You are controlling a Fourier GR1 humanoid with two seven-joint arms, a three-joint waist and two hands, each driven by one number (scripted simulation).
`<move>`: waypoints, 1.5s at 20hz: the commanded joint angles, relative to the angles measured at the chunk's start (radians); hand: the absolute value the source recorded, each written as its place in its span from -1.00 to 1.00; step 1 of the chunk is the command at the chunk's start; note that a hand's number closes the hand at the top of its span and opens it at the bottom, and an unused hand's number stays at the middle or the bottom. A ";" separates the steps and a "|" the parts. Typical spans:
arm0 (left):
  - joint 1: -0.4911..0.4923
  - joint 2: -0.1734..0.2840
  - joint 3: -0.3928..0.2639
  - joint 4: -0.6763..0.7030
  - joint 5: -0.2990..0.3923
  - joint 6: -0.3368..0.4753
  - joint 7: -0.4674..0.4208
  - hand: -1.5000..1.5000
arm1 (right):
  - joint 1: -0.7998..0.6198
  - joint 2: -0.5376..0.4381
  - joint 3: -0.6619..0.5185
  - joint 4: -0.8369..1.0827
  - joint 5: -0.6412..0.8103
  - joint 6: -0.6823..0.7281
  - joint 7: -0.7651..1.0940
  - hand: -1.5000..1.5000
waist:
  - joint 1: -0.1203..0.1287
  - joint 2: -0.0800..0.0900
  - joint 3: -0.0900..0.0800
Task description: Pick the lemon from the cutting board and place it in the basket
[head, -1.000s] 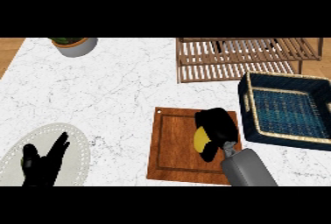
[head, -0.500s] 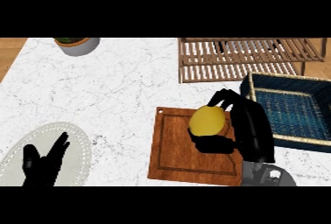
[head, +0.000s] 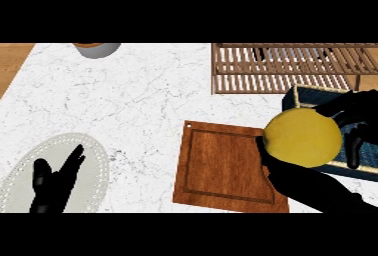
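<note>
R hand [head: 353,116] held lemon [head: 303,138] lifted off cutting board [head: 225,167], beside basket [head: 298,98]; placing still to come; L hand [head: 55,181] open.

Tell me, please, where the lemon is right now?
In the head view the lemon is at the right, held in the right hand, between the board's right edge and the basket.

1 lemon [head: 303,138], 1 board [head: 225,169], 1 basket [head: 308,97], 2 hands.

The cutting board [head: 221,165] lies on the counter [head: 140,95]. The basket [head: 310,97] is to its right, a rack [head: 280,70] behind, and a placemat [head: 52,170] far left.
</note>
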 commanded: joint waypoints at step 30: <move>-0.023 -0.010 0.024 0.076 -0.003 -0.063 -0.013 0.00 | -0.259 -0.274 -0.827 0.429 -0.461 0.118 -0.177 1.00 | 0.038 0.019 -0.003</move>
